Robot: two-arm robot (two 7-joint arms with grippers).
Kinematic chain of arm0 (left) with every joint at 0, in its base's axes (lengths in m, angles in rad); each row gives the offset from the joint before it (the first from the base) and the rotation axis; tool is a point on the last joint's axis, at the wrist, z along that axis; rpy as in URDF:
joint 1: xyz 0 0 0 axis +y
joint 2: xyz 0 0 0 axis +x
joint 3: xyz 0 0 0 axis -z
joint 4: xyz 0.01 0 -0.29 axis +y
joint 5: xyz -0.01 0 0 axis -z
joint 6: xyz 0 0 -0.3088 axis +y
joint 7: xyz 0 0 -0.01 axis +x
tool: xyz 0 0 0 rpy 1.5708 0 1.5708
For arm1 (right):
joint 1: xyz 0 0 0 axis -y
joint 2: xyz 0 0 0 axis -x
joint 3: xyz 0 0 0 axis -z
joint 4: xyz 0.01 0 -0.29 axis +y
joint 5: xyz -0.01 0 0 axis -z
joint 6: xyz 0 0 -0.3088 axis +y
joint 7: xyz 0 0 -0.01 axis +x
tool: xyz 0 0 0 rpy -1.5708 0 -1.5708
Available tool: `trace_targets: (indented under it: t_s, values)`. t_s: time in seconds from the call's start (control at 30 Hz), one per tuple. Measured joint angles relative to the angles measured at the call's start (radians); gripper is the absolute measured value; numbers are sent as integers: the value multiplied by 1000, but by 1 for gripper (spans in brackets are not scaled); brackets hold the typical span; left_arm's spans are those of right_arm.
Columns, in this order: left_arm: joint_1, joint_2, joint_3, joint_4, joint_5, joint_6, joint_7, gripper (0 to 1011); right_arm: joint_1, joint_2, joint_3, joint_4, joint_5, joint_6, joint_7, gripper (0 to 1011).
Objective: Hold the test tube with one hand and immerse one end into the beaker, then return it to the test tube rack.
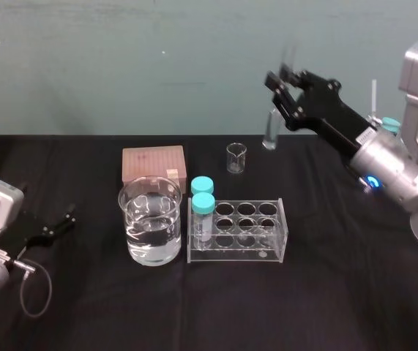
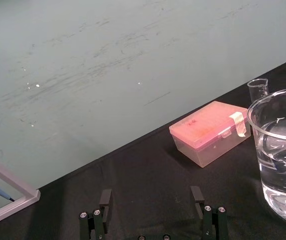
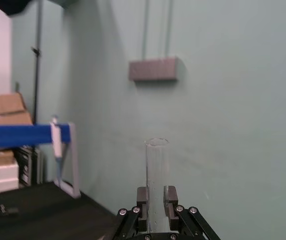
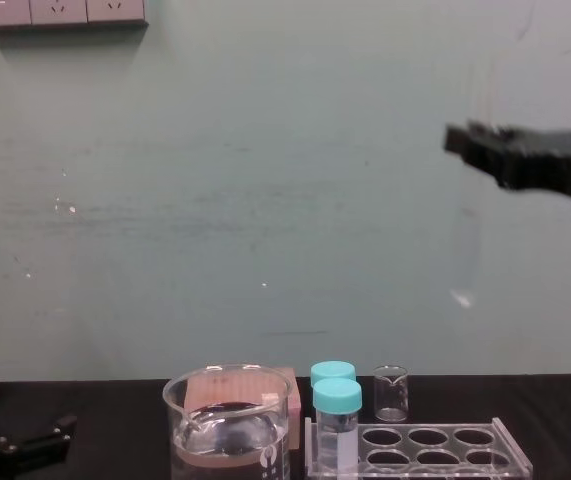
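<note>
Glass tube (image 3: 157, 170) hangs pinched in the right gripper (image 1: 280, 79), high at upper right of the head view, well above the rack (image 1: 273, 256); left gripper (image 1: 64, 223) rests lower left, fingers spread; the return comes next, I'd say: swing left over the rack, then lower.

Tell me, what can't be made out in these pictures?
Tube, lower end: right wrist view, cut off by the edge past the right gripper, shut on it.
Tube, chest view: only a faint blur against the wall.
Beaker: left wrist view, cut by the edge.
Rack, base: chest view, cut by the lower edge.
Left gripper, open at the left: chest view, dark against the black table.
</note>
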Motion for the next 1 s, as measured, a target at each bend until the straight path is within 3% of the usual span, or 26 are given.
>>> trace_targets:
  t_s: [0.37, 1.0]
  values:
    - [0, 0, 0, 0, 0, 0, 0, 1000, -84, 5, 34, -7, -2, 67, -29, 228]
    - [0, 0, 0, 0, 0, 0, 0, 1000, -94, -30, 28, 50, 6, 75, 7, 228]
